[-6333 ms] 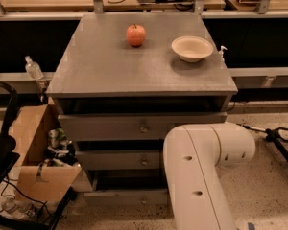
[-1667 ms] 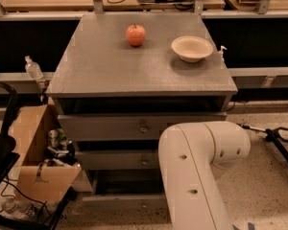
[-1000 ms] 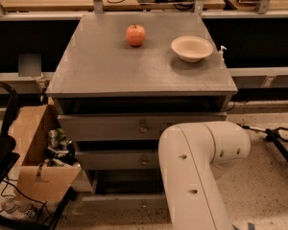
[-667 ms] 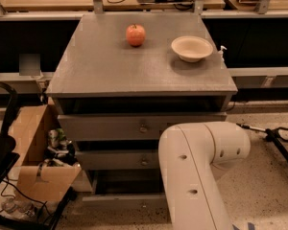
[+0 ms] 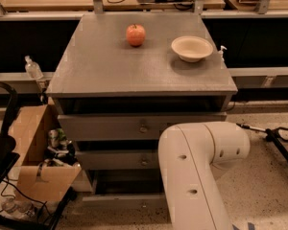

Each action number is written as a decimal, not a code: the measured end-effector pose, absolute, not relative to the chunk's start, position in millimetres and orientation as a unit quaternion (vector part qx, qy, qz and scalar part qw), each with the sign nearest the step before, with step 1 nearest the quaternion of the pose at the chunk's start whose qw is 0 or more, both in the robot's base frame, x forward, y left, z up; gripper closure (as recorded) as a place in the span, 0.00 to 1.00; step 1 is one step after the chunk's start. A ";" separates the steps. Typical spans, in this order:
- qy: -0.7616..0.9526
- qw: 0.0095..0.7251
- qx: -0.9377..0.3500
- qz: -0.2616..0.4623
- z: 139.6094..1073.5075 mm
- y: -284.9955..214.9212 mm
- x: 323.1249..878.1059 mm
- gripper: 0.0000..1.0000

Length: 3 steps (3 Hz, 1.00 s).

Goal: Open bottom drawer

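Observation:
The bottom drawer point(image 5: 117, 201) is the lowest grey front of the cabinet, with a small round knob point(image 5: 143, 206) at its middle. A dark gap shows above its front, and its right part is hidden behind my arm. My white arm point(image 5: 197, 171) fills the lower right, in front of the right side of the drawers. My gripper is out of view, below or behind the arm. The two taller drawers, top point(image 5: 105, 127) and middle point(image 5: 113, 159), sit above it.
A red apple point(image 5: 135, 34) and a cream bowl point(image 5: 192, 48) stand on the grey cabinet top point(image 5: 101, 71). An open cardboard box point(image 5: 33, 176) with clutter stands at the cabinet's left, next to a black frame point(image 5: 2, 147). A black tool point(image 5: 273, 135) lies on the floor at right.
The arm has shifted slightly to the left since the oldest frame. Over the last second it has stayed still, and the drawers look the same.

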<state>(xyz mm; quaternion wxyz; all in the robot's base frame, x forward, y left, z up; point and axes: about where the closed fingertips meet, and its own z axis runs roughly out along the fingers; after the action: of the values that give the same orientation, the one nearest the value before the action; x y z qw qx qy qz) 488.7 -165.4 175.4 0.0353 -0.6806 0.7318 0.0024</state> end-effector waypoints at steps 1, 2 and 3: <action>0.733 0.030 -0.679 0.005 174.2 -164.4 484.3 0.38; 0.745 0.005 -0.667 0.006 178.1 -165.9 468.4 0.69; 0.745 0.005 -0.667 0.006 181.1 -165.6 469.5 0.93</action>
<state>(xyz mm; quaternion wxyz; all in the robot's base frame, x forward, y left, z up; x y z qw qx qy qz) 469.5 -165.6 181.1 0.0054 -0.6674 0.7446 0.0060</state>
